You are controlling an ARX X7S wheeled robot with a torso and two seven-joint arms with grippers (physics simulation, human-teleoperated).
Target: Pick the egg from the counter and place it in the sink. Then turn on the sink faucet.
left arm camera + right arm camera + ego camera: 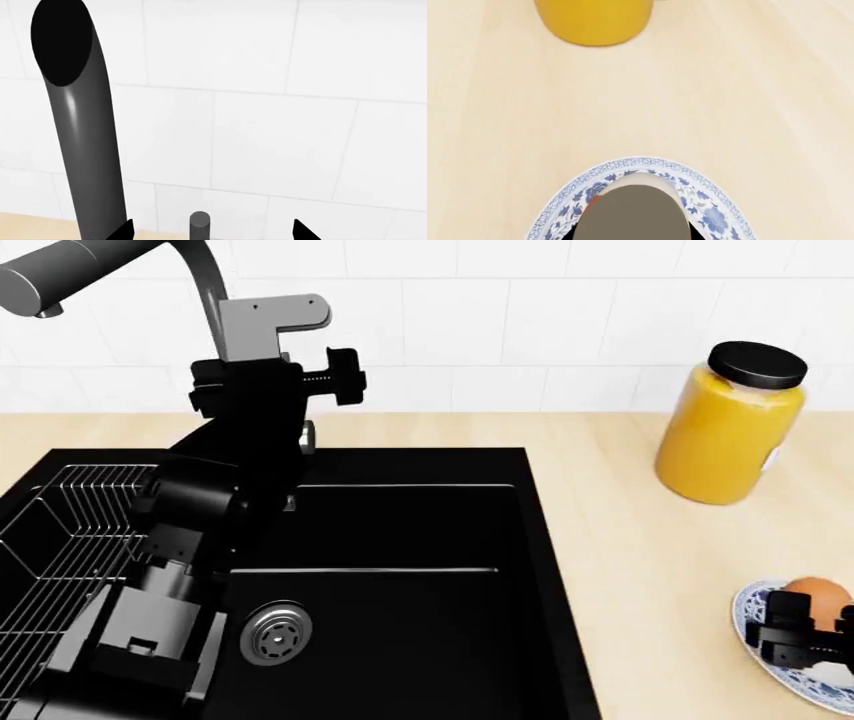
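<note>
The orange-brown egg (817,593) lies on a blue-patterned plate (749,624) on the beige counter (627,560), right of the black sink (400,530). My right gripper (803,632) is down at the plate, its black fingers close against both sides of the egg (630,215), which is mostly hidden in the right wrist view. My left arm reaches to the back of the sink by the grey faucet (94,270). In the left wrist view my left gripper (212,231) is open, with a thin grey faucet rod (199,225) between its fingertips (301,232) and the thick spout (83,150) beside it.
A tall yellow-orange jar with a black lid (727,430) stands on the counter behind the plate; it also shows in the right wrist view (594,20). A wire rack (60,540) sits in the sink's left part, beside the round steel drain (276,632). A white tiled wall (534,320) backs the counter.
</note>
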